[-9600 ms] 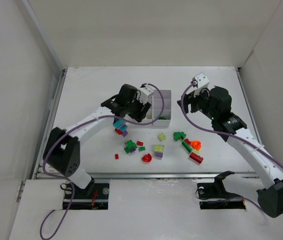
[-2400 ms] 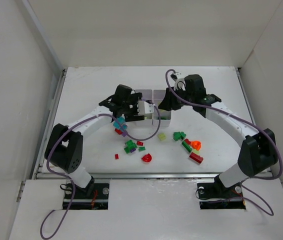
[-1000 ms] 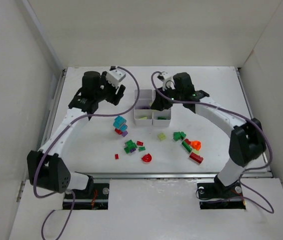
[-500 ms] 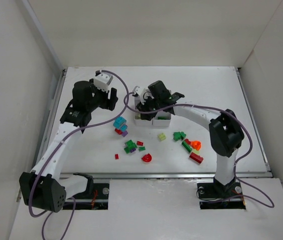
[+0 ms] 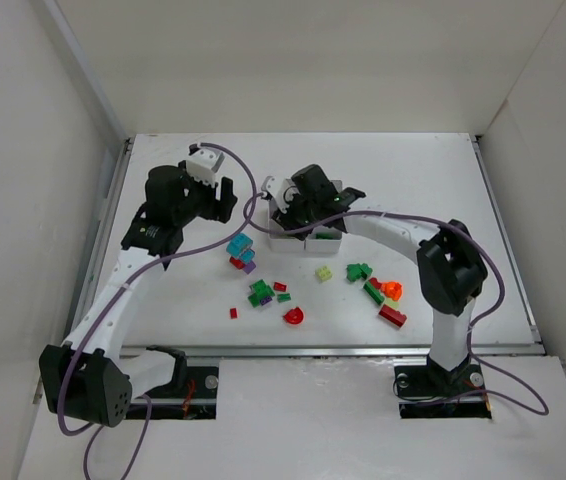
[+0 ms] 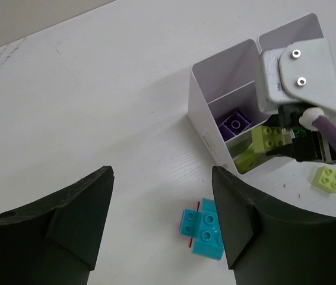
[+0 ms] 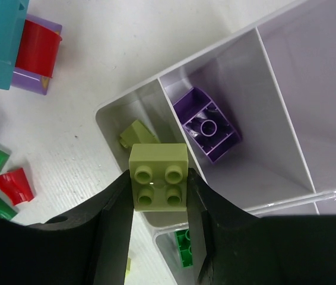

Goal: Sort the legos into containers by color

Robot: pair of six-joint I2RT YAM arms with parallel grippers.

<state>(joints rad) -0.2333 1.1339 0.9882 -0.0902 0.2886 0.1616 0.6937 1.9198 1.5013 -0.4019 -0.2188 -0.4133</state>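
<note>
The white tray [image 7: 275, 101] has thin-walled square compartments. My right gripper [image 7: 158, 178] is shut on a yellow-green two-by-two brick [image 7: 158, 177] and holds it just above the tray's corner compartment, where another yellow-green piece [image 7: 137, 133] lies. A purple brick [image 7: 208, 123] lies in the adjoining compartment and a green one [image 7: 184, 246] in another. In the top view the right gripper [image 5: 298, 205] covers most of the tray [image 5: 327, 238]. My left gripper [image 6: 162, 219] is open and empty, above the table left of the tray, over a cyan brick [image 6: 206, 228].
Loose legos lie in front of the tray: a cyan-red-purple stack [image 5: 239, 248], a green and purple cluster [image 5: 261, 292], a red piece [image 5: 293, 316], a yellow-green brick [image 5: 323, 272], green bricks [image 5: 359, 271], an orange piece [image 5: 393, 290], a red brick [image 5: 393, 316]. White walls enclose the table.
My left arm has swung away from the tray to the left and back. My right gripper has moved left across the tray, carrying the yellow-green brick to the tray's left side.
</note>
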